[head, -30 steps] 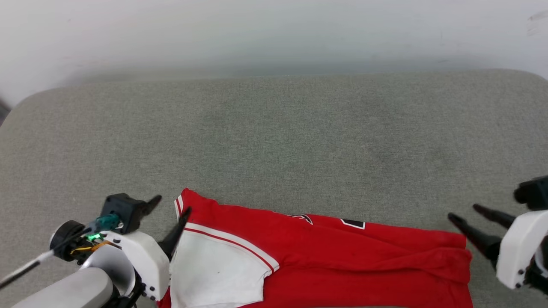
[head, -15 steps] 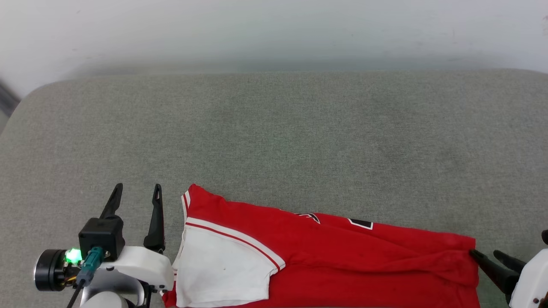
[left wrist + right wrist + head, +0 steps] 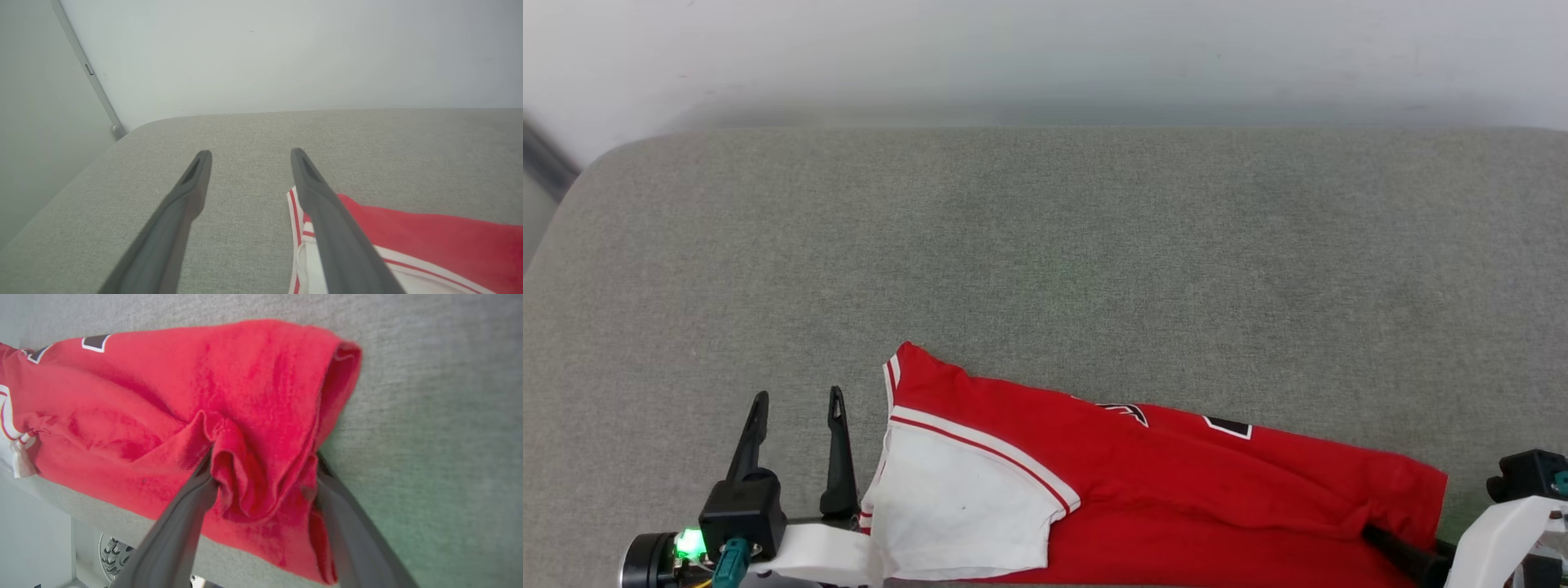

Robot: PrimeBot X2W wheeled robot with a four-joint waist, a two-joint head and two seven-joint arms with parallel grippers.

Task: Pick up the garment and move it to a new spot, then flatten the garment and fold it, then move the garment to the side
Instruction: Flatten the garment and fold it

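Down at six o'clock on the cushion [image 3: 1045,245] lies the shirt [image 3: 1176,490], stretched from seven to five o'clock and hard against the near edge. The left fingers [image 3: 837,457] are spread wide with nothing between them, parked just beside the white sleeve [image 3: 956,506] at seven. The right fingers [image 3: 177,531] are splayed too, straddling a puckered ridge of red cloth near the hem [image 3: 339,375], not pinching it.

Here's the danger. If the right pair snaps onto that pucker, I'd judge it catches only the top layer, and the layers peel apart on the lift. If the left closes where it stands, it takes air, and a one-ended pull would rope the shirt up. With cloth this near the edge, any tug toward six could spill it off.
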